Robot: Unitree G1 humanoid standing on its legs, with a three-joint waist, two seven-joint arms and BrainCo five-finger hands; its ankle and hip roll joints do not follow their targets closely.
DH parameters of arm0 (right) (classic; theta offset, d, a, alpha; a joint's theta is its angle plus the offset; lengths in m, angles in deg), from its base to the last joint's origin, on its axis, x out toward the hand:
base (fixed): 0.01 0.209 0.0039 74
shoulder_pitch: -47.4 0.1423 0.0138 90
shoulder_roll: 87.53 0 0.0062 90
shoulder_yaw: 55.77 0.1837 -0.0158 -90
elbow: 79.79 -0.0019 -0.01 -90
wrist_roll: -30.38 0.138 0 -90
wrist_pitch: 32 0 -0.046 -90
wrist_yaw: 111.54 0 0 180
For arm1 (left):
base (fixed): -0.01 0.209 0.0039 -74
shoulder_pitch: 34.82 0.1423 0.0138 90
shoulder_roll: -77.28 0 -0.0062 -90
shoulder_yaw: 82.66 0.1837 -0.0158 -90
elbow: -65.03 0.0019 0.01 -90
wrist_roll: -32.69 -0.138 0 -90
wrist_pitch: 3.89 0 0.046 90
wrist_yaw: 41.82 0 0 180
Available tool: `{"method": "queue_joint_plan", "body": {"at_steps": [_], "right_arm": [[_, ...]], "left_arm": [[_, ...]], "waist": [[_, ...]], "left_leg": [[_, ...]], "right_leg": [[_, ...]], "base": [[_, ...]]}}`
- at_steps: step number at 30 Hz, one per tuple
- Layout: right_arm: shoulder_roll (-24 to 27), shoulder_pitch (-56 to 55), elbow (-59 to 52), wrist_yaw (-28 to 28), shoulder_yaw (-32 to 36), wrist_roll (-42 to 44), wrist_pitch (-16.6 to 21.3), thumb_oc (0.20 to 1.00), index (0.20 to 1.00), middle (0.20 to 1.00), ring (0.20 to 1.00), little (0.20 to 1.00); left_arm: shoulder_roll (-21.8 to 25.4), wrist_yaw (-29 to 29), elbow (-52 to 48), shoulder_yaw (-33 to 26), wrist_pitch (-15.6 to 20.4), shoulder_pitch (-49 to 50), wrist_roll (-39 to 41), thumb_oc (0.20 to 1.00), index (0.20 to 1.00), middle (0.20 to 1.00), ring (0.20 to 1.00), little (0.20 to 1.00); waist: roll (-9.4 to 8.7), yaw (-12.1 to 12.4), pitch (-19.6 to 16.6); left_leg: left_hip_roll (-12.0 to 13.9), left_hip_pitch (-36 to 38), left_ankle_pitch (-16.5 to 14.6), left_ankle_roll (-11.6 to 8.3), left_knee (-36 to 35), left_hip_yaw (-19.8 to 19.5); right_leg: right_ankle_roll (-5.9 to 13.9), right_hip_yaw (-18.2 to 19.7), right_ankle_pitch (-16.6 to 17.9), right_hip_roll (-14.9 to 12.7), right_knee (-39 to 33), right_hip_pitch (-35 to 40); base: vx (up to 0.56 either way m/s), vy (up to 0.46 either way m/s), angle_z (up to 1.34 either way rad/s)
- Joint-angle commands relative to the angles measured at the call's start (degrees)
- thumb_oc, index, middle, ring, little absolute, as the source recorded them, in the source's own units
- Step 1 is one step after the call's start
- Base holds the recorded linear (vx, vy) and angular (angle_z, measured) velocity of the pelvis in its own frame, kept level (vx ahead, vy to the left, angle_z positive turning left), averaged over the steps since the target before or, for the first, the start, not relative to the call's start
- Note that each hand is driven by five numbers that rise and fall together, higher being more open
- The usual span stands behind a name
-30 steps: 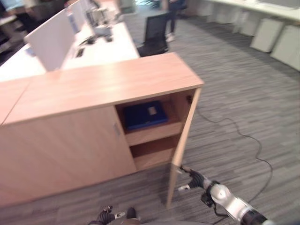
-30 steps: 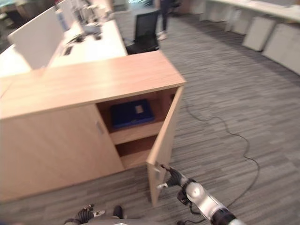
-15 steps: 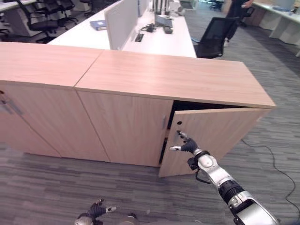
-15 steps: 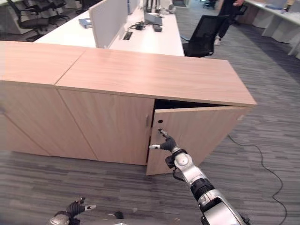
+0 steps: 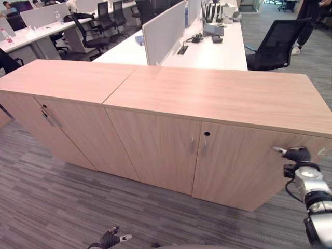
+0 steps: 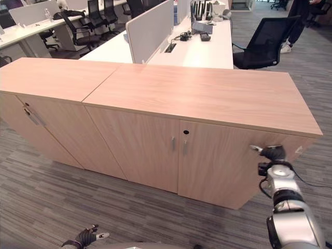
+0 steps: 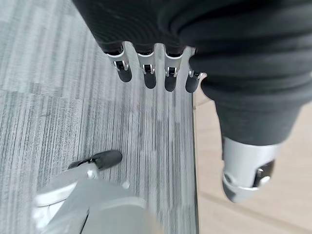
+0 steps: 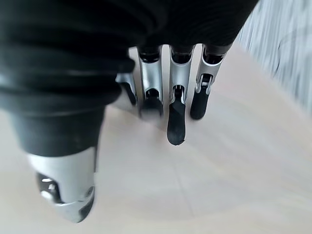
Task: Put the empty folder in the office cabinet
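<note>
The wooden office cabinet (image 5: 218, 96) stands in front of me with both doors closed. The folder is hidden behind them. My right hand (image 5: 298, 154) rests flat against the right door (image 5: 244, 166) near its outer edge. In the right wrist view its straight fingers (image 8: 176, 117) touch the pale wood and hold nothing. My left hand (image 5: 109, 239) hangs low over the grey carpet, clear of the cabinet. Its fingers (image 7: 147, 73) are relaxed and empty.
A second matching cabinet (image 5: 57, 80) joins on at the left. Behind are white desks with a divider panel (image 5: 163, 28), a black office chair (image 5: 275, 44) and a person's legs (image 5: 306, 21) at the back right. Grey carpet (image 5: 62, 202) runs along the front.
The right door went from wide open to ajar to fully closed under my right hand, hiding the blue folder on the upper shelf. The camera view has also shifted.
</note>
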Motion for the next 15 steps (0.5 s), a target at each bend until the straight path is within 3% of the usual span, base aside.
{"method": "queue_joint_plan", "body": {"at_steps": [1,15], "right_arm": [[-1.96,8.87,0.71,-1.05,-3.51,2.26,2.31,1.0,1.0,1.0,1.0,1.0],[-6.09,8.12,-0.95,-2.66,-5.79,2.46,2.53,1.0,1.0,1.0,1.0,1.0]], "left_arm": [[3.39,0.2,3.15,1.48,0.98,-3.39,-0.31,1.0,1.0,1.0,1.0,1.0],[2.39,-0.8,5.72,1.0,0.73,-3.67,-0.79,1.0,1.0,1.0,1.0,1.0]], "waist": [[-3.69,1.62,-0.31],[-3.31,0.77,-0.62]], "left_leg": [[-1.39,0.39,-4.78,-0.35,1.97,1.08],[-0.28,1.34,-4.38,-0.92,1.4,1.91]], "right_leg": [[4.82,-1.97,-3.76,-5.12,2.89,1.22],[4.24,-1.8,-3.82,-4.25,1.87,2.04]], "base": [[0.02,-0.069,-0.02],[0.01,-0.014,-0.01]]}}
